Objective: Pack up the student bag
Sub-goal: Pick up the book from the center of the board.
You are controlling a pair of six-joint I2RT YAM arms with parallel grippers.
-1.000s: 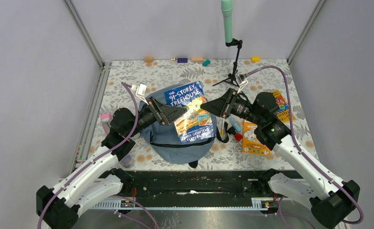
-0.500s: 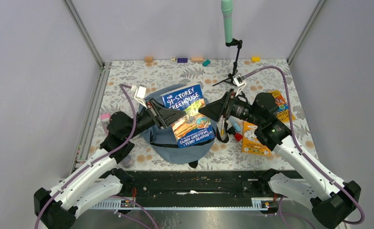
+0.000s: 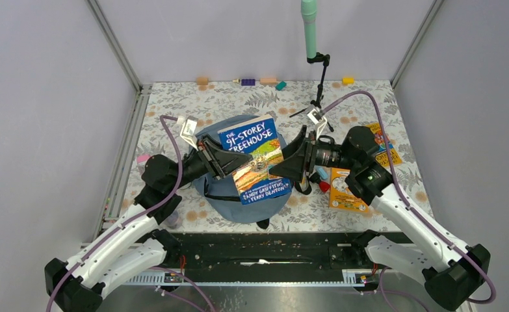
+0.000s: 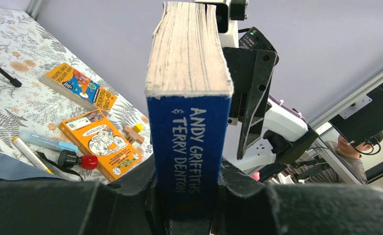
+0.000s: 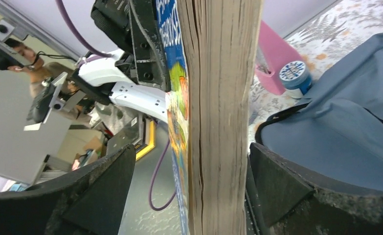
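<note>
Midway across the table [image 3: 173, 107] the student bag [image 3: 258, 207] lies slumped, soft grey-blue with black zipper trim. Above it the left gripper [image 3: 233, 161] clamps the book [image 3: 255, 156]; the right gripper [image 3: 287, 159] straddles it, jaws apart.

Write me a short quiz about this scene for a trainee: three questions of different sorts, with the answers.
1. True or false: the left gripper is shut on the blue book over the student bag.
2. Where does the orange book lie? A) inside the bag B) flat on the table C) upright against the back wall
3. Fill in: the right gripper is ___, one finger on either side of the blue book's page edge.
Key: 1 true; 2 B; 3 open.
</note>
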